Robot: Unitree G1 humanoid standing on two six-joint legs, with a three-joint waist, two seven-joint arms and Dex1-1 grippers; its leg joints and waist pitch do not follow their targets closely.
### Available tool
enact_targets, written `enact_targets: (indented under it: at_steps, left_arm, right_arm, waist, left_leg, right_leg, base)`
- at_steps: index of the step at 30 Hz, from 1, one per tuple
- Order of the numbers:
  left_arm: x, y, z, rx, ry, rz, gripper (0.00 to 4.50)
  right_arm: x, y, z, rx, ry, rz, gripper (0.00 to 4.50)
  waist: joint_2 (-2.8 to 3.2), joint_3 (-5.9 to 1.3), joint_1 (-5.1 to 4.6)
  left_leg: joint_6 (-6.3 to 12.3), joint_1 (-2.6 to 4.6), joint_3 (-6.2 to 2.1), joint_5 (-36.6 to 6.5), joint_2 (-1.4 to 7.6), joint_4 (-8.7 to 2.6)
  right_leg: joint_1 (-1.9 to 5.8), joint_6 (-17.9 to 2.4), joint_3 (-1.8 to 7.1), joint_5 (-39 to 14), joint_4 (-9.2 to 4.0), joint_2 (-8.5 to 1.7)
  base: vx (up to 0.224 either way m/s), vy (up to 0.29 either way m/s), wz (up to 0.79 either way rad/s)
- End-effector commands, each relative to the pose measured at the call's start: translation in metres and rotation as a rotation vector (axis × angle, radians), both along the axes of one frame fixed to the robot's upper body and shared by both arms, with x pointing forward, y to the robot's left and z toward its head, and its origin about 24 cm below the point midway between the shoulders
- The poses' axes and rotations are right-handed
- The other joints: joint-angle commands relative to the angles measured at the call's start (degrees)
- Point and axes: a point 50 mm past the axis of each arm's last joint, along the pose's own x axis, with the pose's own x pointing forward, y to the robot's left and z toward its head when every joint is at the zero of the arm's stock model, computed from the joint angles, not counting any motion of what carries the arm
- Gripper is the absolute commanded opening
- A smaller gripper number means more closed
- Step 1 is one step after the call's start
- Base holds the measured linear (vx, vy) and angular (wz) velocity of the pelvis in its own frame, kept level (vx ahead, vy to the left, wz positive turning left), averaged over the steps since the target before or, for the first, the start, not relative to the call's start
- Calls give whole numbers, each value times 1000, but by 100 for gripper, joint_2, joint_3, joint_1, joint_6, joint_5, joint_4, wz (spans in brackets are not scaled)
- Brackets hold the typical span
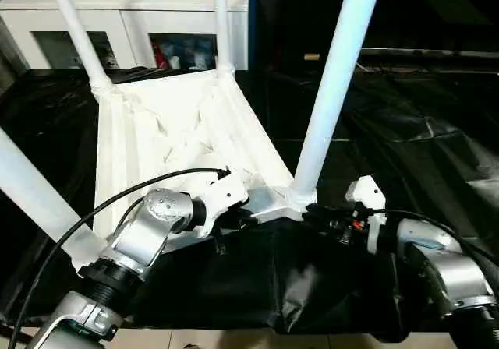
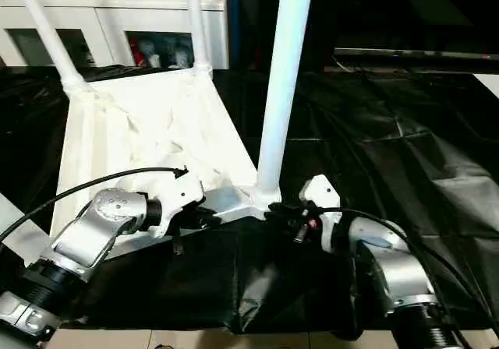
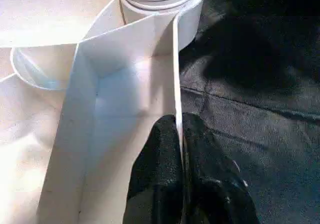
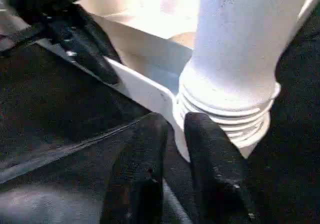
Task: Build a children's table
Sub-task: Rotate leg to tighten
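Four legs up, table nearly built

Four legs are standing on the upturned tabletop [image 1: 168, 142], centre-left of frame: leg [image 1: 331, 84] at centre, two at the top, one at the left edge. You are pinching the tabletop's near rim with the left gripper [image 3: 178, 134]. The right gripper [image 4: 175, 134], fingers slightly parted and holding nothing, is sitting beside that leg's base. Flipping it upright is probably what is remaining.

Lab/test rm: black-draped work table [image 1: 437, 154], cabinet [image 1: 140, 22].
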Motion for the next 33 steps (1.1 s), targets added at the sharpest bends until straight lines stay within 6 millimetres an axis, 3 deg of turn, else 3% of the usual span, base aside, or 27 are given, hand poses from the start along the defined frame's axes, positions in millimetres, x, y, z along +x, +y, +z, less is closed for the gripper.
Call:
enact_targets:
  at_steps: [1, 4, 9, 13, 20, 23, 24, 29, 33]
  left_arm:
    - [-7, -5, -3, -39, 24, -67, 0]
    - [-9, -4, -3, -23, 18, -104, 0]
    - [-11, -4, -3, -18, 19, -128, 0]
    - [-9, -2, -3, -12, 11, -119, 0]
    - [-8, -1, -4, -17, 9, -121, 0]
    - [-9, -2, -3, -25, 11, -129, 0]
    - [-9, -3, -3, -31, 12, -134, 0]
    - [-9, -4, -2, -32, 15, -151, 0]
    - [-9, -3, -2, -31, 15, -154, 0]
  right_arm:
    - [4, 3, 14, 25, -43, 28, 115]
    - [9, 5, 14, -17, -86, -8, 146]
    - [15, 3, 16, -41, -100, -43, 146]
    - [14, -7, 20, -33, -85, -58, 183]
    - [13, -21, 24, -76, -104, -95, 236]
    - [11, -19, 24, -55, -95, -67, 247]
    - [9, -15, 24, -38, -85, -34, 247]
    - [3, 0, 22, -4, -42, 85, 247]
    - [7, 5, 19, -32, -59, 89, 247]
  waist:
    - [-114, -399, 52]
    - [-122, -396, 57]
    - [-112, -386, 9]
    - [-121, -381, -3]
    - [-106, -403, 88]
    - [-117, -417, 123]
    - [-74, -418, 134]
    - [-119, -411, 133]
    - [-110, -405, 130]
  left_leg:
    - [340, 71, -153, -1549, 300, -409]
    - [328, 67, -150, -1519, 300, -413]
    - [231, 72, -166, -1682, 293, -424]
    - [246, 76, -160, -1700, 288, -416]
    - [285, 104, -132, -1479, 299, -400]
    - [332, 87, -129, -1387, 295, -391]
    - [341, 94, -132, -1384, 294, -386]
    - [350, 87, -139, -1458, 306, -396]
    - [264, 92, -145, -1541, 302, -406]
  right_leg:
    - [261, -1104, 253, -1999, -493, -347]
    - [256, -1121, 248, -1950, -483, -345]
    - [251, -1048, 242, -2224, -501, -346]
    - [247, -1031, 250, -2282, -516, -347]
    - [239, -1139, 263, -1892, -479, -336]
    - [267, -1178, 259, -1697, -454, -346]
    - [264, -1188, 259, -1690, -452, -345]
    - [264, -1142, 254, -1858, -472, -347]
    - [245, -1099, 247, -2035, -475, -343]
  base:
    - [0, 0, 0]
    - [0, 0, 0]
    - [0, 0, 0]
    - [0, 0, 0]
    - [0, 0, 0]
    - [0, 0, 0]
    - [0, 0, 0]
    - [0, 0, 0]
    - [0, 0, 0]
